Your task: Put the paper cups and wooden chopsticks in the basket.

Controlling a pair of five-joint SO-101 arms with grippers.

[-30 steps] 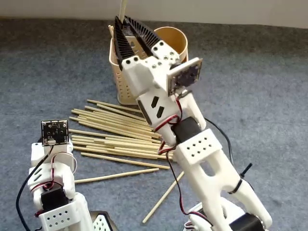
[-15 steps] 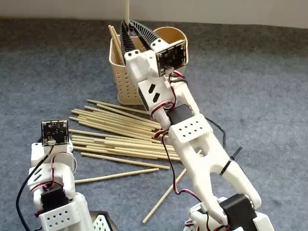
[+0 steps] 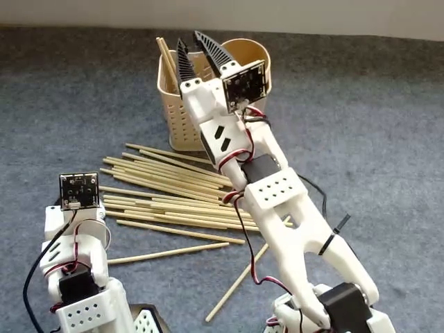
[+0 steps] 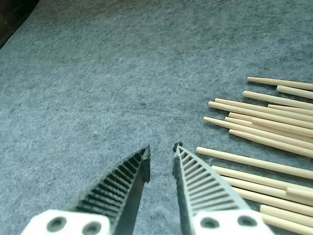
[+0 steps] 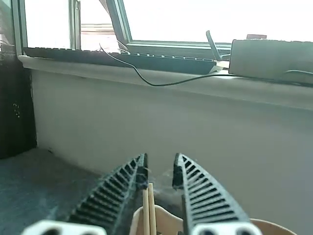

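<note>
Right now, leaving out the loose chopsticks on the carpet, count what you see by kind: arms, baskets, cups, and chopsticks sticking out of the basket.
Robot arms: 2, left arm and right arm
Baskets: 1
Cups: 1, inside the basket
Chopsticks sticking out of the basket: 2
Total: 6

Grey carpet (image 3: 388,104) runs to a pale wall (image 5: 88,112) under a bright window (image 5: 186,19).

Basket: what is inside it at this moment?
A few chopsticks lean out at one rim of the basket, and a brown cup stands in it. The right gripper, open above, covers the middle; the bottom is hidden.
</note>
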